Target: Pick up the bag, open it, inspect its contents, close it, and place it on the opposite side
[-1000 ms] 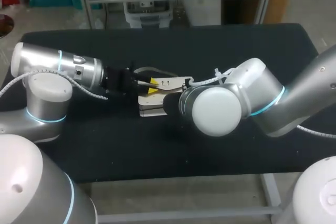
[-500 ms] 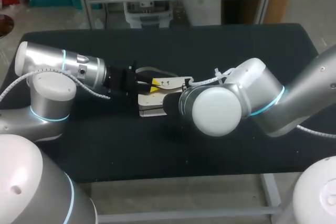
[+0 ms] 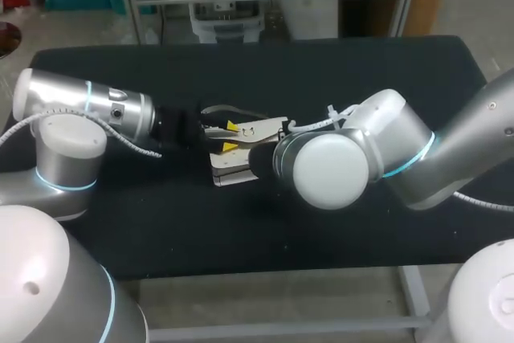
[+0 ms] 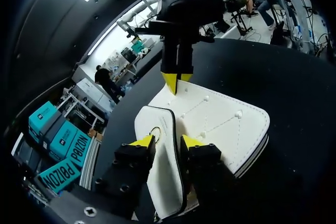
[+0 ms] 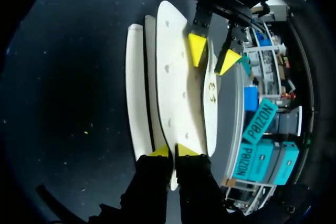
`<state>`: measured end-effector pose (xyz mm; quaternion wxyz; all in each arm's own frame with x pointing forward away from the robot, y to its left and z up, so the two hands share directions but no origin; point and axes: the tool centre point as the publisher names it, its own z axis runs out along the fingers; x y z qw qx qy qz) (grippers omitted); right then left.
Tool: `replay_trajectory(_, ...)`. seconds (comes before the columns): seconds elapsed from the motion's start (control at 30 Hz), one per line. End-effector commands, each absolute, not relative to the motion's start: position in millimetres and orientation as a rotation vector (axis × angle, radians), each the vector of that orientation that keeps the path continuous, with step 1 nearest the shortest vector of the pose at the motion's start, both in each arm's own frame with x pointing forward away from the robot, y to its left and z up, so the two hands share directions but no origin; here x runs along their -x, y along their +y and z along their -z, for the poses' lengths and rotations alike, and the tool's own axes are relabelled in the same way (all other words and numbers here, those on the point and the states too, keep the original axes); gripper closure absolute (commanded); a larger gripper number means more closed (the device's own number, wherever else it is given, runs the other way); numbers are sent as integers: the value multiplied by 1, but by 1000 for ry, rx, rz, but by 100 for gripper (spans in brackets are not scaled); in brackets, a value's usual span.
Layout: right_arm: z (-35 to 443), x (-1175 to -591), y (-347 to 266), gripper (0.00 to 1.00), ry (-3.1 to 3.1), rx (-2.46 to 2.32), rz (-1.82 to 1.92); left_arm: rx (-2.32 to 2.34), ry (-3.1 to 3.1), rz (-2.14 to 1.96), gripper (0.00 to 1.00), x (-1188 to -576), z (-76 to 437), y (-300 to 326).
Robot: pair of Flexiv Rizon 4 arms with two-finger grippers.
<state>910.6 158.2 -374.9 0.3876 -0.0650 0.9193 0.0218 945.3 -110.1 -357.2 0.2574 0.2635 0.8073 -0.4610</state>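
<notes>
The right gripper (image 5: 173,151) is clamped, tips nearly together, on the nearest edge of the white bag (image 5: 170,77). Facing it, the left gripper (image 4: 167,142) stands spread, straddling the black-trimmed edge of the raised flap (image 4: 160,187), with one finger beneath the flap. Bare black table (image 3: 361,70) lies beyond both grippers on every side.

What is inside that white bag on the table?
Nothing inside shows. The white bag lies on the table, and its flap and stacked white layers hide any contents. The right gripper pinches the bag's edge.
</notes>
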Motion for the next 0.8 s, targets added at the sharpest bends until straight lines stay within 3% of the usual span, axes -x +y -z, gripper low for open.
replay_trajectory(0.03, 378, -910, 154, 100, 2197, 161, -77, -674, 2196, 1250, 0, -940, 342, -104)
replay_trajectory(0.6, 375, -895, 155, 98, 2221, 60, -25, -70, 2435, 1311, 0, -956, 291, -93)
replay_trajectory(0.67, 372, -890, 155, 80, 2219, 39, -28, -6, 2444, 1290, 0, -961, 291, -92)
replay_trajectory(0.7, 372, -890, 155, 80, 2219, 39, -28, -6, 2444, 1290, 0, -961, 291, -92)
replay_trajectory(0.73, 368, -886, 154, 0, 2224, 15, -28, 27, 2468, 1302, 0, -964, 290, -89)
replay_trajectory(0.8, 363, -884, 153, 0, 2221, 13, -30, 40, 2465, 1300, 0, -966, 289, -88)
